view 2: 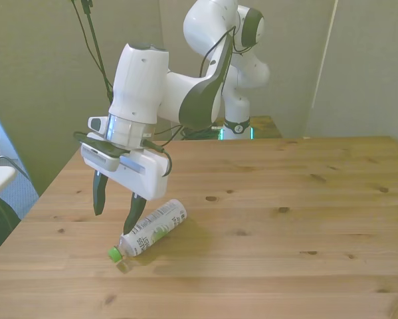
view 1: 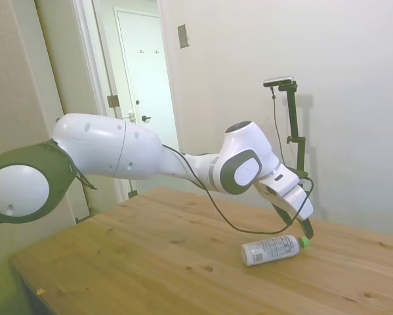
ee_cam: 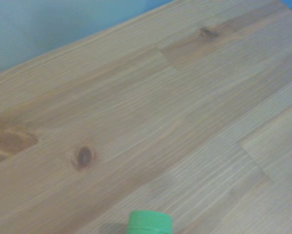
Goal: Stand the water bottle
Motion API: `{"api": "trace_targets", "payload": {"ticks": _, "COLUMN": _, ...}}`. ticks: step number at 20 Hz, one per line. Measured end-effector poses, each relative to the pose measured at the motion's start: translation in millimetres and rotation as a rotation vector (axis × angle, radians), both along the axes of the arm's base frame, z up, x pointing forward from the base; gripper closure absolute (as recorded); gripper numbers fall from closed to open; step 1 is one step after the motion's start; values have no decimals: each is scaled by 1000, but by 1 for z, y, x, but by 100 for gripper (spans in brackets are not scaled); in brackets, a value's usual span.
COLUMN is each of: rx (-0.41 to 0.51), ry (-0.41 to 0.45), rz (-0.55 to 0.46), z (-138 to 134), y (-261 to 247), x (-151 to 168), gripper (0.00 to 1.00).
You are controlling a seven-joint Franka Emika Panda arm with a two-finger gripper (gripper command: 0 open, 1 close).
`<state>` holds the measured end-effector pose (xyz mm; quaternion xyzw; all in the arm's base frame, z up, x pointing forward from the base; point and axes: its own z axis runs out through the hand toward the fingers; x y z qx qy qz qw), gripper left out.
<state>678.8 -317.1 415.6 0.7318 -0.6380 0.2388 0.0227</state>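
The water bottle [view 2: 152, 228] lies on its side on the wooden table [view 2: 285, 199], a clear bottle with a white printed label and a green cap [view 2: 113, 253] pointing toward the front view's lower left. In the side view the water bottle [view 1: 269, 249] rests near the table's far edge. My gripper [view 2: 116, 218] hangs open just above it, one finger by the bottle's shoulder and the other off to the front view's left, holding nothing. In the wrist view only the green cap [ee_cam: 149, 222] shows over bare wood.
The table's edge [view 2: 49, 193] runs close by on the front view's left, near the bottle. A door and wall stand behind the arm in the side view.
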Motion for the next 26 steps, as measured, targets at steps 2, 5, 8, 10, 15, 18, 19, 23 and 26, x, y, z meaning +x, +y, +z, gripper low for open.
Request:
{"api": "trace_targets", "payload": {"ticks": 2, "rx": 2, "ry": 5, "rz": -9, "z": -9, "y": 0, "x": 5, "gripper": 0}}
{"api": "trace_targets", "payload": {"ticks": 5, "rx": 4, "ry": 6, "rz": -22, "z": -21, "y": 3, "x": 13, "gripper": 0}}
{"api": "trace_targets", "payload": {"ticks": 8, "rx": 2, "ry": 2, "rz": -37, "z": -32, "y": 3, "x": 22, "gripper": 0}}
{"api": "trace_targets", "payload": {"ticks": 10, "rx": -2, "ry": 1, "rz": -43, "z": -38, "y": 3, "x": 27, "gripper": 0}}
{"api": "trace_targets", "payload": {"ticks": 15, "rx": -8, "ry": 5, "rz": -49, "z": -49, "y": 4, "x": 36, "gripper": 100}}
{"api": "trace_targets", "payload": {"ticks": 18, "rx": -5, "ry": 19, "rz": -49, "z": -53, "y": 5, "x": 37, "gripper": 100}}
{"api": "trace_targets", "payload": {"ticks": 19, "rx": -3, "ry": 24, "rz": -50, "z": -54, "y": 5, "x": 37, "gripper": 100}}
{"api": "trace_targets", "payload": {"ticks": 23, "rx": 5, "ry": 41, "rz": -55, "z": -51, "y": 5, "x": 37, "gripper": 100}}
{"api": "trace_targets", "payload": {"ticks": 26, "rx": 15, "ry": 54, "rz": -57, "z": -50, "y": 6, "x": 37, "gripper": 100}}
